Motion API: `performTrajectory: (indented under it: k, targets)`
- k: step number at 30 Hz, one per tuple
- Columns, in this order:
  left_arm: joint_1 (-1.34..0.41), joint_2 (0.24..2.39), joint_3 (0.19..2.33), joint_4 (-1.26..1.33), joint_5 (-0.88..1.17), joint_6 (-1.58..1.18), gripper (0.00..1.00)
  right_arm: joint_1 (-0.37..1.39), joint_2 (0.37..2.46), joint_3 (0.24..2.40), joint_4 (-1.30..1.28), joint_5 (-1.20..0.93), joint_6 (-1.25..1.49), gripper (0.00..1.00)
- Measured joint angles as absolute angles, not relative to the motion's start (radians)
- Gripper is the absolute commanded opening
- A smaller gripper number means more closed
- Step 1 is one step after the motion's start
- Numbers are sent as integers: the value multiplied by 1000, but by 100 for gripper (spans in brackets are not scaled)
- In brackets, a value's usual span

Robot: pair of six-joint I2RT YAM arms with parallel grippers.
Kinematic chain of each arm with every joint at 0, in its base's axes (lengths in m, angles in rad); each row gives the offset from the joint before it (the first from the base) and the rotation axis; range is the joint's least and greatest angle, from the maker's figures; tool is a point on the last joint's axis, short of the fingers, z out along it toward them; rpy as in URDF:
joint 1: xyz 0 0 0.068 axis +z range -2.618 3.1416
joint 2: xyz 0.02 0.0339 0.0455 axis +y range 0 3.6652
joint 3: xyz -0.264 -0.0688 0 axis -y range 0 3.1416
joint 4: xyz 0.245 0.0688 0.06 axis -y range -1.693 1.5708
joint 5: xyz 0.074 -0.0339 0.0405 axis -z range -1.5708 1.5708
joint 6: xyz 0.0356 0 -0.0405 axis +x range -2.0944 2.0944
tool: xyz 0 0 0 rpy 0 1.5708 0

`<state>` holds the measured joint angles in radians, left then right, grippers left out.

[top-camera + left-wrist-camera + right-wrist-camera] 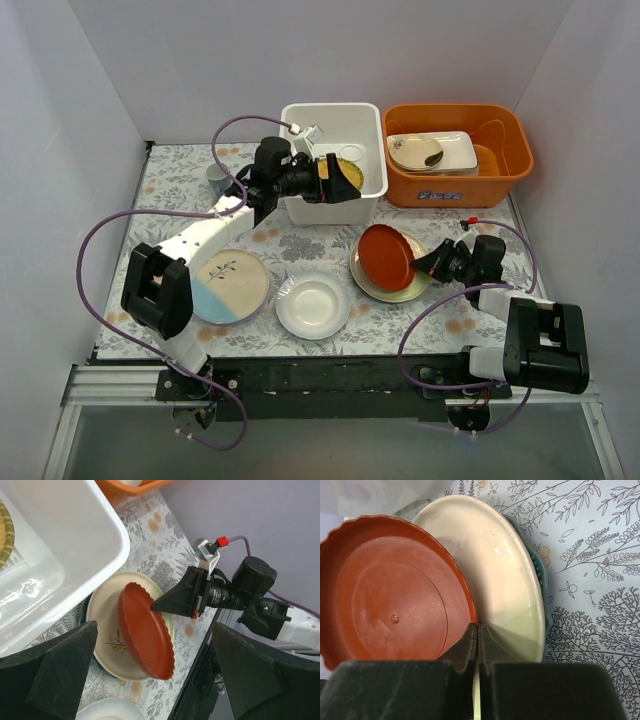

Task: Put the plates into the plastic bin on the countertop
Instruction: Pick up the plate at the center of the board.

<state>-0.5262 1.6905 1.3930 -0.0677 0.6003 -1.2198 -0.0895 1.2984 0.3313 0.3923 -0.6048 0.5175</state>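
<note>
My right gripper (418,268) is shut on the near rim of a reddish-brown scalloped plate (385,255), which is tilted up on edge. The same grip (478,630) shows in the right wrist view, pinching the plate (395,605). It leans over a cream plate (495,575) stacked on a teal plate (540,580). My left gripper (345,180) hangs open and empty over the front wall of the white plastic bin (300,115). A woven yellow plate (352,155) lies inside the bin. A cream-and-light-blue sprig plate (228,287) and a white plate (313,305) lie flat on the fern-printed countertop (320,245).
An orange tub (505,125) stands right of the bin, holding a rectangular white dish (455,150) with a beige bowl. A small mug (216,178) sits left of the bin. White walls close in the left, back and right sides.
</note>
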Motion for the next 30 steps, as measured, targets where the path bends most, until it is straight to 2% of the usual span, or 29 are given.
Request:
performTrajectory:
  k: [30]
  targets:
    - [-644, 1651, 1224, -102, 528, -1183, 98, -89, 1134, 331, 189, -571, 493, 1]
